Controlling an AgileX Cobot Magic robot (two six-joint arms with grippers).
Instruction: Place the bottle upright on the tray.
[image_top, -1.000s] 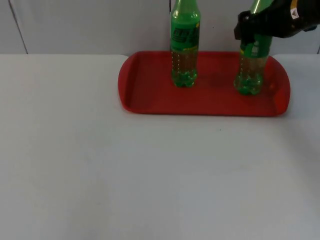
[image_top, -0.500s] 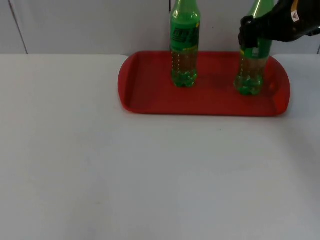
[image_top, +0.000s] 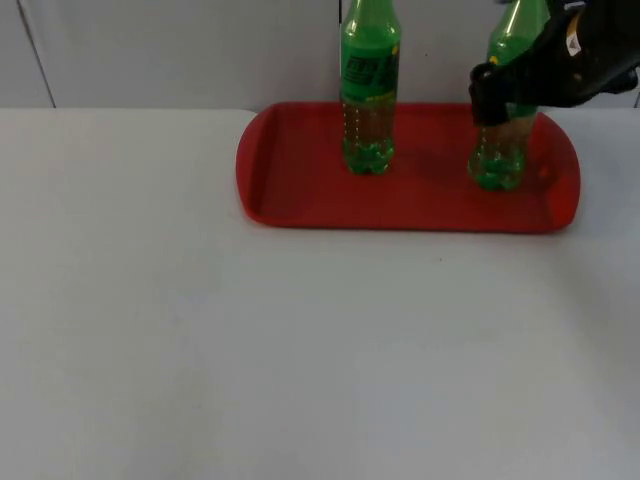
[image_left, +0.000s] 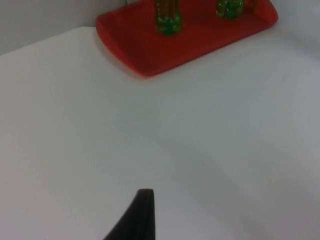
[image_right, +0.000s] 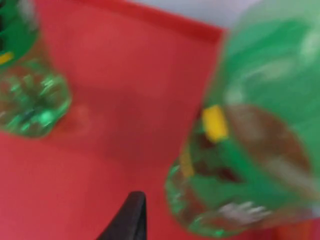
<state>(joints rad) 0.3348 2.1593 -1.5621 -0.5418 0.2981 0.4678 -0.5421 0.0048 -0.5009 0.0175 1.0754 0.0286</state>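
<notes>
Two green bottles stand upright on the red tray (image_top: 300, 185) at the back of the table. One bottle (image_top: 370, 90) is in the tray's left half, the other bottle (image_top: 497, 165) near its right end. My right gripper (image_top: 497, 100) is at that right bottle's label height, open, with a black finger along the bottle's left side. In the right wrist view its fingertip (image_right: 131, 215) stands a little apart from the blurred right bottle (image_right: 260, 150), and the left bottle (image_right: 30, 100) rests further off on the tray (image_right: 115, 100). The left arm waits, its fingertip (image_left: 141, 210) over bare table.
The grey partition wall (image_top: 180, 50) rises right behind the tray. From the left wrist the tray (image_left: 150, 45) lies far ahead with both bottle bases, the left one (image_left: 167, 20) and the right one (image_left: 230, 7). White table (image_top: 300, 350) spreads in front.
The right gripper has slid down from the right bottle's shoulder to its label and shifted slightly toward the front. Both bottles stay upright in place.
</notes>
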